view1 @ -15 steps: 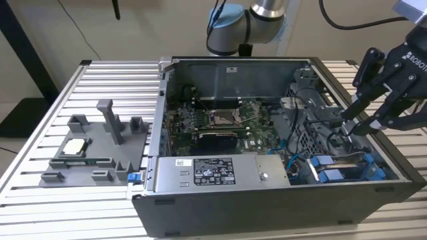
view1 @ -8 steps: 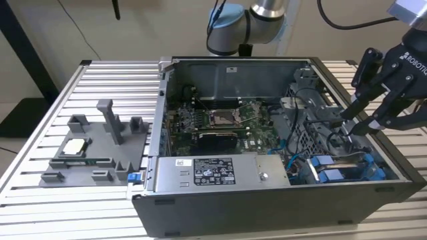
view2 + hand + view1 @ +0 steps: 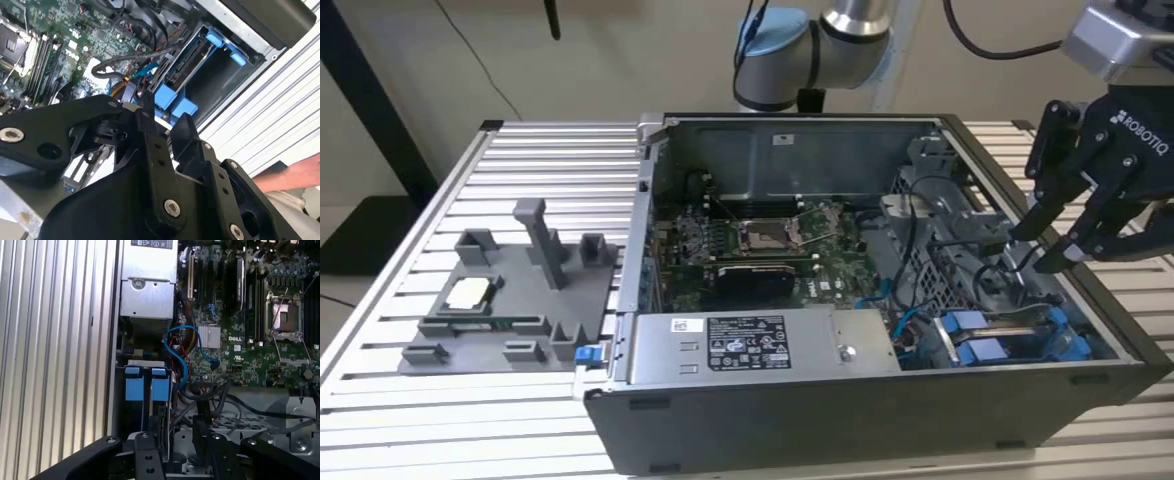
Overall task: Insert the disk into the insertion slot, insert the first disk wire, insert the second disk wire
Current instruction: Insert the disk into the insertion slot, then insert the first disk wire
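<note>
1. Fingers [image 3: 150, 145] of the black gripper [image 3: 1035, 250]: apart, with a gap between them in both wrist views. Nothing seen clamped in the gap.
2. Fingertips hang over the open grey metal computer case [image 3: 854, 420], on its side toward the exterior view's right. Black cables [image 3: 210, 388] run just beside them.
3. Insertion slot [image 3: 987, 340]: a narrow grey drive bay with blue plastic rails, in the case's near corner at the exterior view's right, just beside the fingers.
4. A flat black disk [image 3: 187, 65] lies between the rails. Cannot tell if it is fully seated.
5. A thin blue cable [image 3: 181, 352] loops over the green motherboard [image 3: 235, 355].
6. The case rests on the slatted aluminium surface [image 3: 534, 160]. A grey plastic fixture tray [image 3: 507, 300] lies beside it, toward the exterior view's left edge.
</note>
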### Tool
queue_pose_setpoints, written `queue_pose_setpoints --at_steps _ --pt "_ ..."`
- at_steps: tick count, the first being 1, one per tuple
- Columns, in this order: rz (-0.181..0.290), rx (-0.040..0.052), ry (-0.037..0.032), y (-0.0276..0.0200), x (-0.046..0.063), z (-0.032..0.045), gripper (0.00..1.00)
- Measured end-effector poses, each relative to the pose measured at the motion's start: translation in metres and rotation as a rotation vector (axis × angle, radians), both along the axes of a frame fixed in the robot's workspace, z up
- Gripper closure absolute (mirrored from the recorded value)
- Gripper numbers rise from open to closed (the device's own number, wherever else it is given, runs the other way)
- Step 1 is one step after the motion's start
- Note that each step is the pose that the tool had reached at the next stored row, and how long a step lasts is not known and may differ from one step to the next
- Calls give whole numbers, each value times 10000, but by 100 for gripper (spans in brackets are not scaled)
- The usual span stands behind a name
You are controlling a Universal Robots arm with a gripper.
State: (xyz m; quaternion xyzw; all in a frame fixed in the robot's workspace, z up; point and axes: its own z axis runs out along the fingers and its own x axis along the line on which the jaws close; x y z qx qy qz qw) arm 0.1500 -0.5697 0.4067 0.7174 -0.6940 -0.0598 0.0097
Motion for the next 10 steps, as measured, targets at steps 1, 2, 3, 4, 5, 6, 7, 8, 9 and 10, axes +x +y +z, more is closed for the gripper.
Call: queue_pose_setpoints --at_steps 1,2,3,4,5,6,7,8,9,10 --pt "0 25 -180 0 -22 0 59" --pt "0 57 -370 0 -45 0 59" --pt "-1 90 -532 0 -67 -1 59" --pt "-1 123 -706 0 -91 -1 59" --pt "0 154 -877 0 -117 -1 59" --pt "-1 181 -1040 0 -144 -2 59" --pt "0 204 -1195 0 -175 -3 59" --pt "1 215 -1324 1 -211 -4 59" --pt "1 217 -1423 6 -247 -6 59" --pt "2 217 -1497 17 -280 -7 59"
